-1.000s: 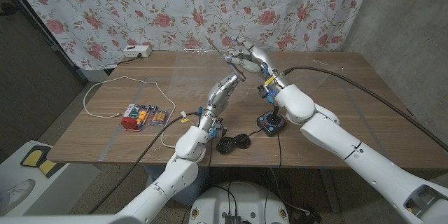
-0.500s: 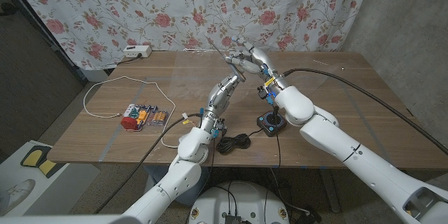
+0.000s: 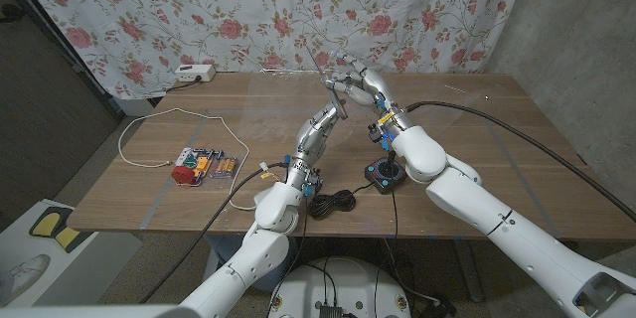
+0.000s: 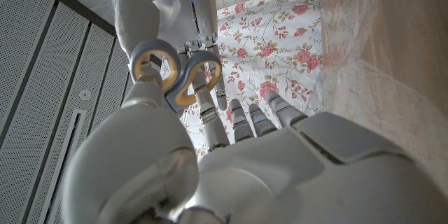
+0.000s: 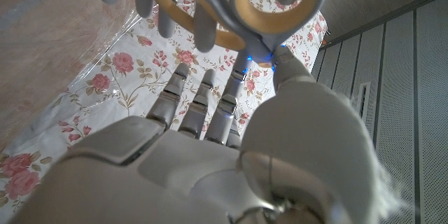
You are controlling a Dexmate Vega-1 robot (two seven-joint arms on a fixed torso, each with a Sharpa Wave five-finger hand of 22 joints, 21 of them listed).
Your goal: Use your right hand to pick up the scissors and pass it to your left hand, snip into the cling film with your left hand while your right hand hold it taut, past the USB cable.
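One pair of scissors [image 3: 331,87] was held up above the far middle of the worktop [image 3: 517,149], pinched in the right hand [image 3: 360,83] with its two yellow-lined loops toward the left hand [image 3: 320,129]; the left hand had its thumb and one finger through those loops, its other fingers [image 4: 238,115] straight and apart. One sheet of cling film [image 3: 263,99] lay spread on the worktop; nearer lay one white cable [image 3: 149,129], one black coiled cable [image 3: 333,202], one joystick [image 3: 386,172] and one pack of batteries [image 3: 204,166].
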